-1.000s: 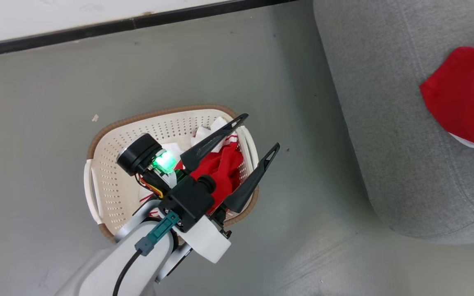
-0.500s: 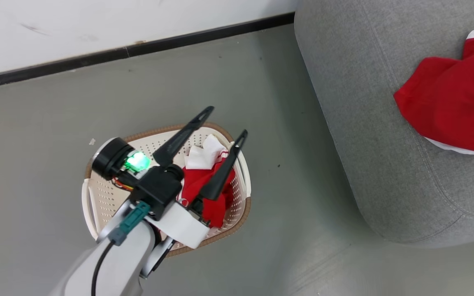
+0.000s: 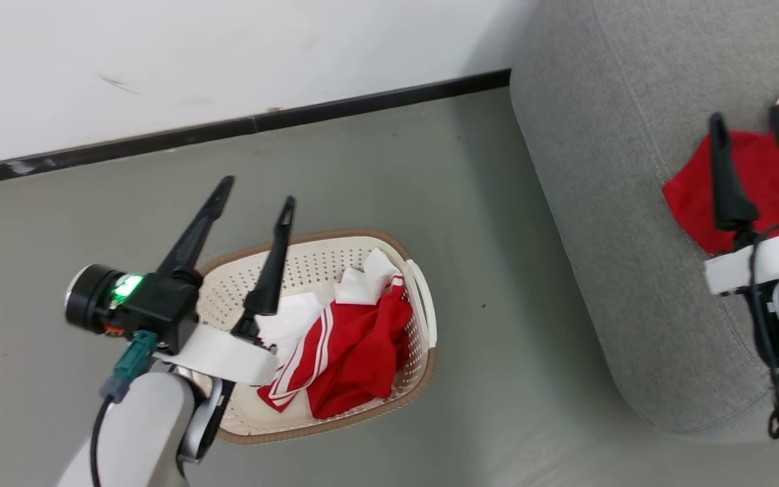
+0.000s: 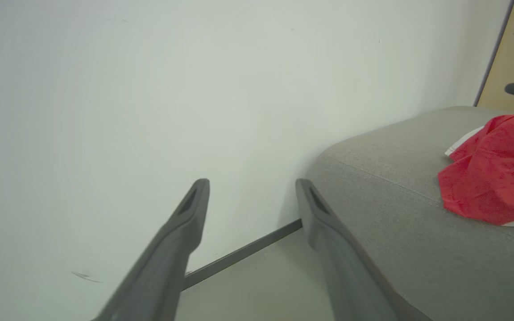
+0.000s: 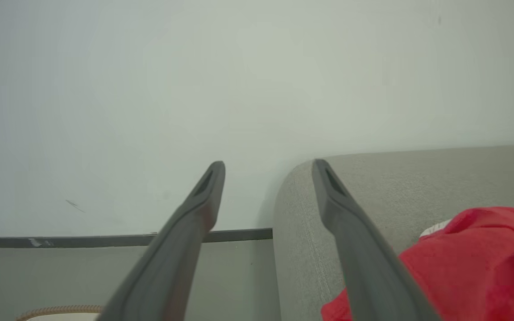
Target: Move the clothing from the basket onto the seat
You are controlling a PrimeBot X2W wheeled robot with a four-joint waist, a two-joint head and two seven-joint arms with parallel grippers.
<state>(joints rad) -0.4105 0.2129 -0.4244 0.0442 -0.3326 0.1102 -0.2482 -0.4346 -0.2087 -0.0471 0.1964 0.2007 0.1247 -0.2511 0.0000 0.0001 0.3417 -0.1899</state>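
Left pincer (image 3: pixel 257 190): wide open, empty; earlier over the basket (image 3: pixel 423 318), now at its left rim.
Right pincer (image 3: pixel 746 115): spread open, empty; newly in view above sofa (image 3: pixel 599 203).
Clothing (image 3: pixel 349 345): red-white heap in basket; another red garment (image 3: pixel 690 196) on sofa.

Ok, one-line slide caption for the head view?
Open left gripper by the basket of red clothing; open right gripper over a garment on the seat.

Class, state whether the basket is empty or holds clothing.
Not empty: crumpled red-and-white clothing lies inside the basket, between its perforated walls.
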